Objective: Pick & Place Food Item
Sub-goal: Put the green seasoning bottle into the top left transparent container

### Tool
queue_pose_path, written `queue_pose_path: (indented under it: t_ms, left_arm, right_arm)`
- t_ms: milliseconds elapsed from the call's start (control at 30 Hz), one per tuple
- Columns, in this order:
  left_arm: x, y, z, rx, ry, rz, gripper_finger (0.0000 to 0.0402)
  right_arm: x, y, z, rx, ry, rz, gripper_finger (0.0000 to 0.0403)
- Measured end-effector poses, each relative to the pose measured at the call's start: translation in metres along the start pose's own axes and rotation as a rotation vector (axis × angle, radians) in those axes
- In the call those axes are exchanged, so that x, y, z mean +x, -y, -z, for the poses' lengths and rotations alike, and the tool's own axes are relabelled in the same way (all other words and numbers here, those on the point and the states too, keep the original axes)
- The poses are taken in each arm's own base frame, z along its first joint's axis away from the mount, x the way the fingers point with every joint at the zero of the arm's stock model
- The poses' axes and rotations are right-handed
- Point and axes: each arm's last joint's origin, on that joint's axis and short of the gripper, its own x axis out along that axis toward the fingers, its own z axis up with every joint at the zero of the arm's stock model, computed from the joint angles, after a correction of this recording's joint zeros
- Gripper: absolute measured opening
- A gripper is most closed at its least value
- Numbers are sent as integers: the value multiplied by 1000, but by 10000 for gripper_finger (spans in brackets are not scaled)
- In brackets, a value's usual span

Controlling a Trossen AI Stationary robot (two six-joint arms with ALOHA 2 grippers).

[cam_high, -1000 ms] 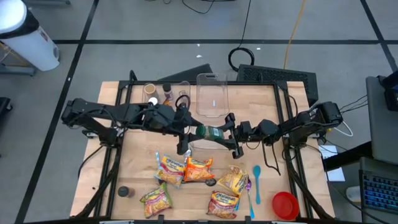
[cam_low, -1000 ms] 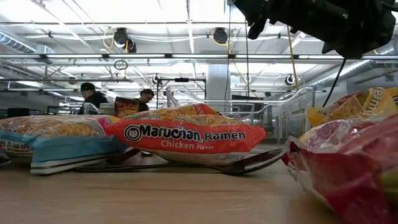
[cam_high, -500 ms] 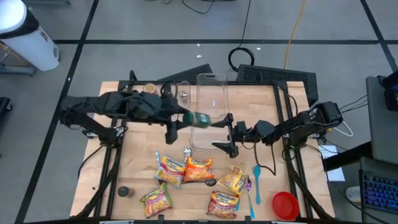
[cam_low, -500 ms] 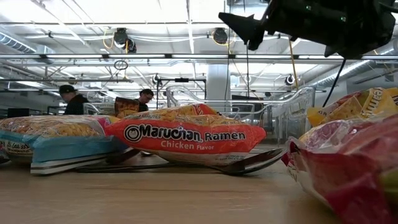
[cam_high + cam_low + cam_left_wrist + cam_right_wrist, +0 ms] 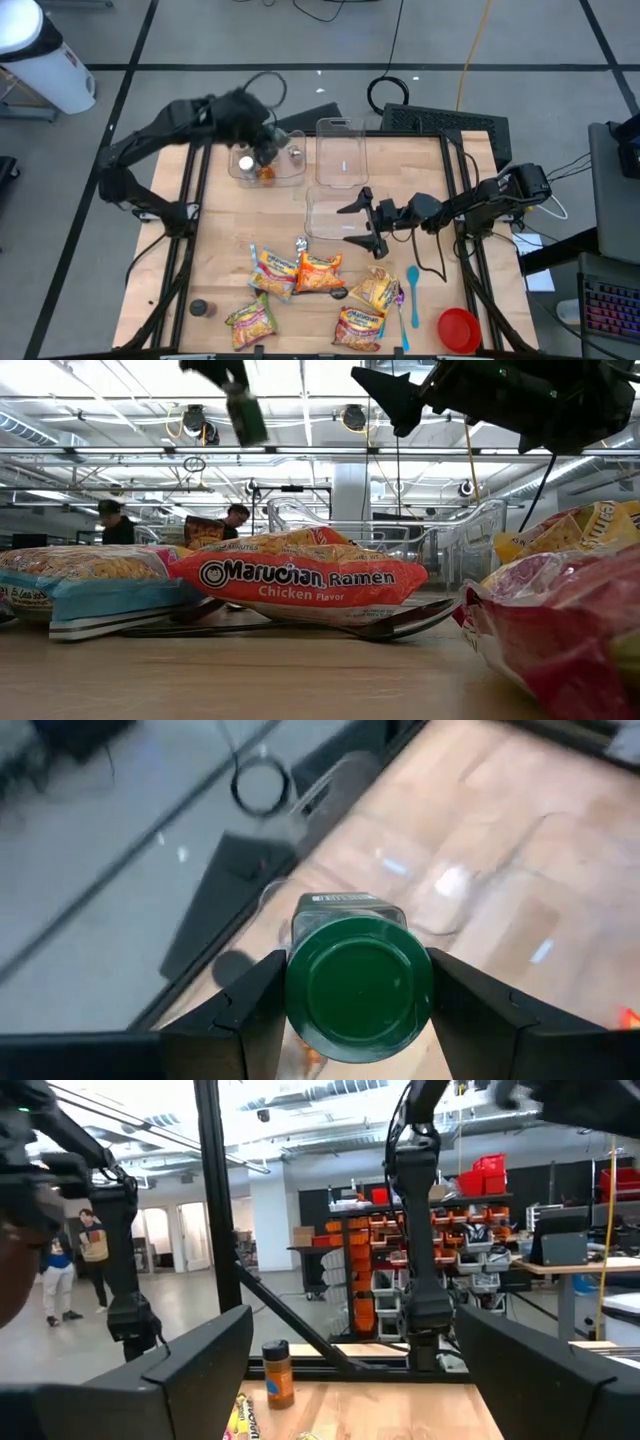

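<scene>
Nearest the front edge of the bench (image 5: pixel 210 250) lie several ramen packets (image 5: pixel 318 272), a blue spoon (image 5: pixel 412 282), a red bowl (image 5: pixel 458 328) and a small dark jar (image 5: pixel 198 308). At mid-bench the right gripper (image 5: pixel 362 218) hovers with its jaws spread and empty beside a clear plastic container (image 5: pixel 325 212). Toward the far left corner, the left gripper (image 5: pixel 358 982) pinches a green-capped spice jar (image 5: pixel 358 988) in its jaws, above a clear tray (image 5: pixel 290 175) of small jars.
</scene>
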Motion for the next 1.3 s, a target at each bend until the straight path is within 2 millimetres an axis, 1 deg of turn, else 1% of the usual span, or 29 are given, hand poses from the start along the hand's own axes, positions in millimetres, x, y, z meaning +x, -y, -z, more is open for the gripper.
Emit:
queue_pose_path:
  t_ms: [133, 233, 300, 367, 500, 633, 733, 800, 1133, 1233, 1300]
  left_arm:
    - [32, -36, -1, -78, -63, 57, 208]
    - [56, -60, 6, -145, -100, 69, 208]
    - [73, -71, 16, -178, -139, 78, 208]
    - [89, -77, 23, -201, -147, 105, 208]
    - [115, -79, 41, -217, -191, 118, 208]
    - [131, -80, 50, -230, -163, 129, 208]
    - [143, -81, 60, -249, -180, 129, 208]
    - [153, -81, 63, -257, -188, 134, 208]
    - [207, -77, 79, -281, -357, 160, 208]
    - [219, -77, 84, -281, -395, 148, 208]
    - [223, -78, 84, -279, -399, 129, 208]
  right_arm:
    - [0, 0, 1, 1, -8, 6, 340]
    - [0, 0, 1, 0, -7, 8, 340]
    - [0, 0, 1, 1, -8, 9, 340]
    - [0, 0, 1, 0, -7, 9, 340]
    - [0, 2, 1, -5, -7, 14, 340]
    - [0, 5, 1, -8, -12, 26, 340]
    - [-1, 7, 1, -7, -13, 33, 341]
    - [-1, 7, 1, -7, -13, 33, 341]
    - [-1, 7, 1, -6, -15, 33, 341]
    - [-1, 7, 2, -5, -21, 34, 341]
    - [-1, 7, 2, -5, -21, 33, 341]
